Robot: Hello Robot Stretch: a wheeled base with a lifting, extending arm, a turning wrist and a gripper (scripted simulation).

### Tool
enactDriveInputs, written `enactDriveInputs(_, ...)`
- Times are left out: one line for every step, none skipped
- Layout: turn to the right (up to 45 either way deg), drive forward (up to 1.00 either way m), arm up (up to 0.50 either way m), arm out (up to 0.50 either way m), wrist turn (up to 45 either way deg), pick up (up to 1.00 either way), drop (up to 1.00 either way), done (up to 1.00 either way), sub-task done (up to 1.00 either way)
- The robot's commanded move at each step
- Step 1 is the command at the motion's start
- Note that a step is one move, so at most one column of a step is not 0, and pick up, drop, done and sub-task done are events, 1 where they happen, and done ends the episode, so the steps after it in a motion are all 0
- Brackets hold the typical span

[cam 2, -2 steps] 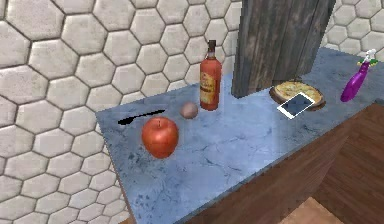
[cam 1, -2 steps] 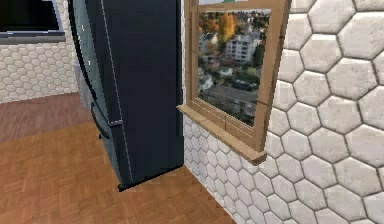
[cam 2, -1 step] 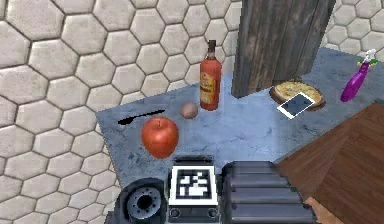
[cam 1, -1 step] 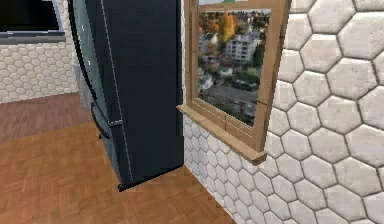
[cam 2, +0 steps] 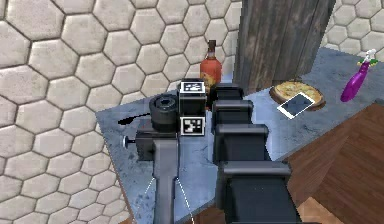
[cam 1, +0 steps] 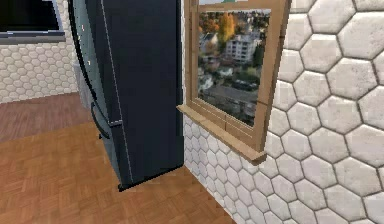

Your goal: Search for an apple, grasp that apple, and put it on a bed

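In the arm side view my arm (cam 2: 245,150) rises as a dark bar over a grey tabletop (cam 2: 118,122). Two white marker squares sit at its far end. To their left is my gripper (cam 2: 166,200), a dark body with thin fingers (cam 2: 148,195) running down toward the picture's bottom edge. I cannot tell whether it holds anything. A reddish-brown bottle (cam 2: 210,68) stands at the back of the tabletop, just beyond the markers.
A flat round loaf (cam 2: 297,93) with a white phone (cam 2: 296,106) on it and a purple spray bottle (cam 2: 360,75) lie at the tabletop's right. A dark wooden panel (cam 2: 285,40) stands behind. Ahead, a dark fridge (cam 1: 135,90) stands beside a window (cam 1: 232,60) in a hexagon-tiled wall; wood floor (cam 1: 60,175) lies left.
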Motion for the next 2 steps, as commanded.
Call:
enactDriveInputs(0.0,0.0,0.0,0.0,45.0,0.0,0.0,0.0,0.0)
enactDriveInputs(0.0,0.0,0.0,0.0,45.0,0.0,0.0,0.0,0.0)
